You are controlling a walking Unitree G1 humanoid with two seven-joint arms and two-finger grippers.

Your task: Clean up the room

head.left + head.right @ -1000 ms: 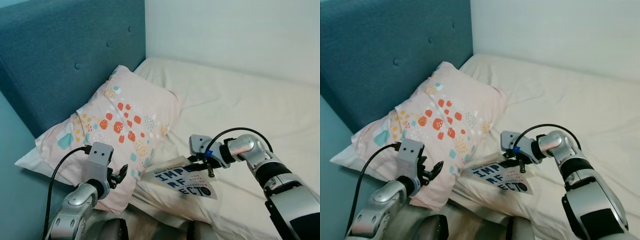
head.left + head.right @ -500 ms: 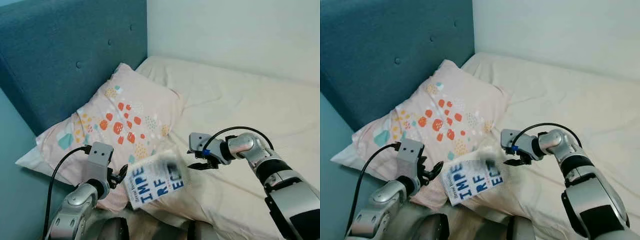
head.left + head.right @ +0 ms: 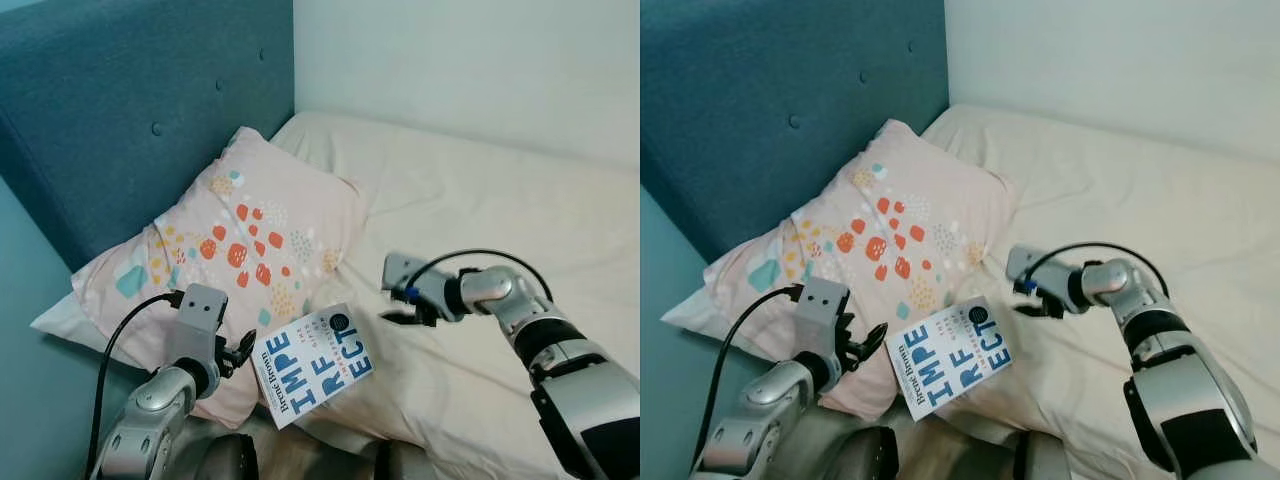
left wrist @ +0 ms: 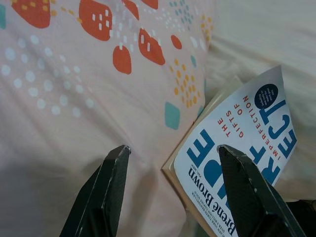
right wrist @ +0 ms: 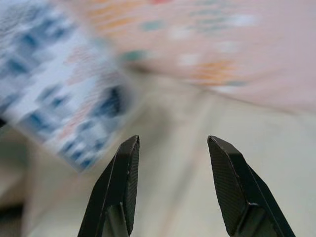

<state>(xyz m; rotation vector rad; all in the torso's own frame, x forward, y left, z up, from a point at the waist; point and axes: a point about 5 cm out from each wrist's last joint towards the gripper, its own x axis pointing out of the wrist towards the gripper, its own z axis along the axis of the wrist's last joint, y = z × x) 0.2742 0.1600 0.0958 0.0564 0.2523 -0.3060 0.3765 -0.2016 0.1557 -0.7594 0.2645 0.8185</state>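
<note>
The right wrist view is smeared with blur, its print unreadable. A white paperback book point(image 3: 315, 362) with bold blue lettering lies flat beside the soft pink patterned pillow point(image 3: 225, 255), on the cream sheet point(image 3: 480, 220). Left gripper point(image 3: 241, 349) is spread, empty, near the pillow's lower edge; right gripper point(image 3: 1032, 303) is spread, empty, beyond the book

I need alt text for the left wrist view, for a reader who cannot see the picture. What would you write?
The left gripper has its two black fingers open above a white book with blue title letters, lying beside a pink pillow patterned with orange and teal shapes. The book's corner rests against the pillow's edge, with cream bedsheet beyond.
</note>
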